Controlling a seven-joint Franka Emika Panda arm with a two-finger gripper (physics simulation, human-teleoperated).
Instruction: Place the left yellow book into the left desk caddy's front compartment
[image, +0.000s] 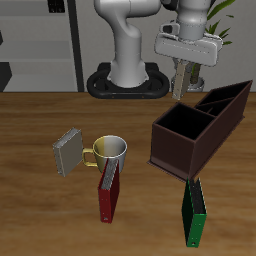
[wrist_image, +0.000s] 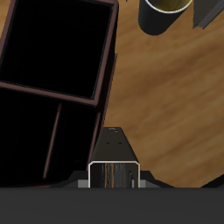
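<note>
Pincer (image: 183, 88) hangs above the table, beside the back part of the dark brown desk caddy (image: 200, 125), fingers pointing down. A slim greyish book (image: 184, 82) is clamped between the fingers, held upright, its lower edge just above the caddy's rim; this is the left yellow book. In the wrist view the book (wrist_image: 115, 168) shows edge-on between the two fingers as a narrow grey slab with a pale end, so the jaws are closed to the book's thickness.

Below and beside the pincer in the wrist view: the caddy's compartments (wrist_image: 59, 48), dark inside, divided by thin walls. The book is over none of them. The book's edge lies over bare wooden table (wrist_image: 157, 105) just beside the caddy wall in that view.

Well away from the pincer, toward the table's front: a metallic mug (image: 108, 151) with a yellow handle, a second greyish-yellow book (image: 68, 152) leaning beside it, a dark red book (image: 107, 196) standing upright in front of the mug, and a green book (image: 194, 212) upright, in front of the caddy's near end.
</note>
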